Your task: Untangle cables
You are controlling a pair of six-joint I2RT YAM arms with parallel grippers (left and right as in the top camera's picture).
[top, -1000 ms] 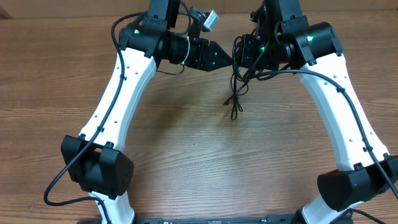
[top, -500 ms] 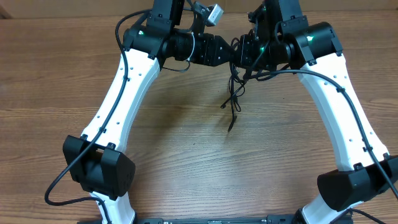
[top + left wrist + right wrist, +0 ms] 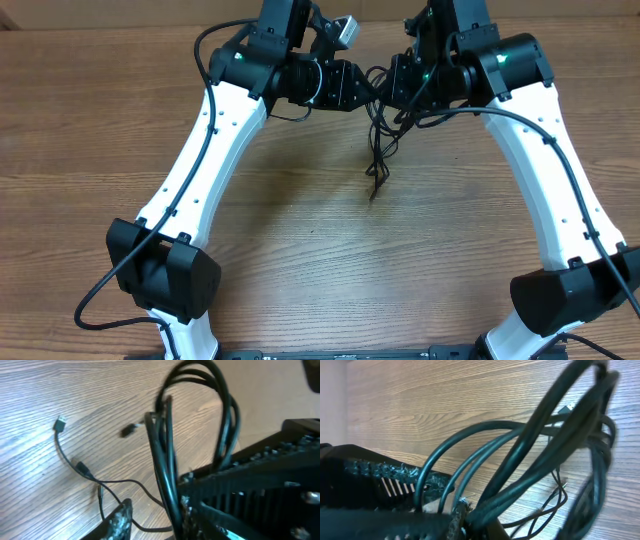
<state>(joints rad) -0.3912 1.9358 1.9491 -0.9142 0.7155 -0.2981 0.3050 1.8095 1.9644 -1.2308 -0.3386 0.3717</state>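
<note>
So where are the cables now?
Overhead view, far centre: the cables hang clamped in the right end effector, left end effector alongside, loose ends dangling above the table.

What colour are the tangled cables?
The cables are black. The left wrist view shows it best, against the light wooden table.

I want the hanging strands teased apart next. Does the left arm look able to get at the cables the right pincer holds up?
Likely yes: the left pincer sits open at the cables, strands between its fingers, nothing blocking. The right pincer is shut on them.
</note>
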